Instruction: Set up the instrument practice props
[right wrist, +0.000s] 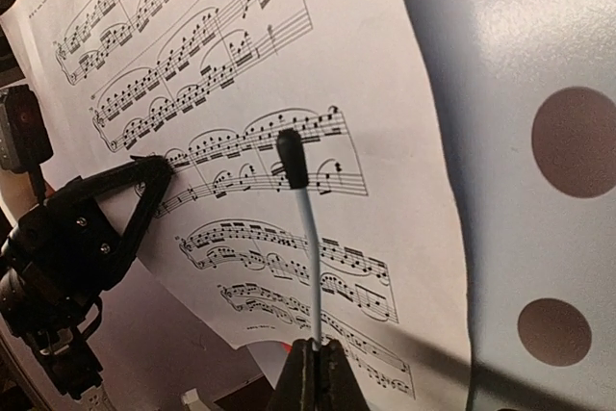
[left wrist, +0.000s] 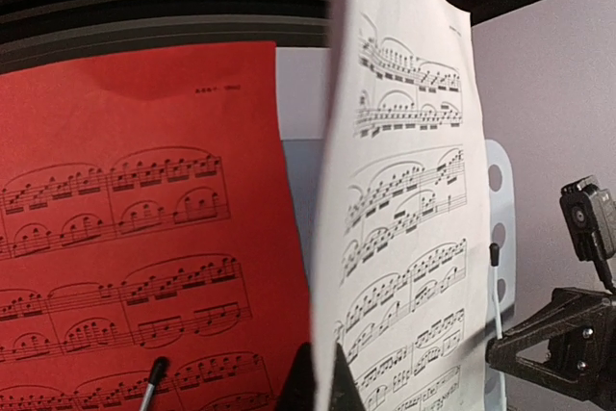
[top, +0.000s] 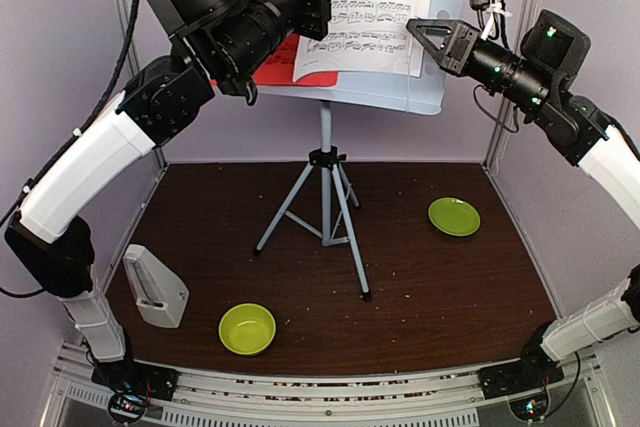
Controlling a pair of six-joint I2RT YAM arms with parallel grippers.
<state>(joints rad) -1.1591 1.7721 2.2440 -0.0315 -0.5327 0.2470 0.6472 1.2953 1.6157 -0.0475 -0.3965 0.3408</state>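
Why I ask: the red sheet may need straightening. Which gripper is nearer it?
Left. The left gripper, holding the white sheet's edge, is right beside the red sheet; the right gripper is at the white sheet's far edge.

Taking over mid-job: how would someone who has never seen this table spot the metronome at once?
Start at the dark brown table and go to its near-left corner, beside the left arm where it rises from its base. There stands the metronome, left of the lime-green bowl. It is the only pale-grey, pyramid-shaped thing; the bowl and the plate are round and green.
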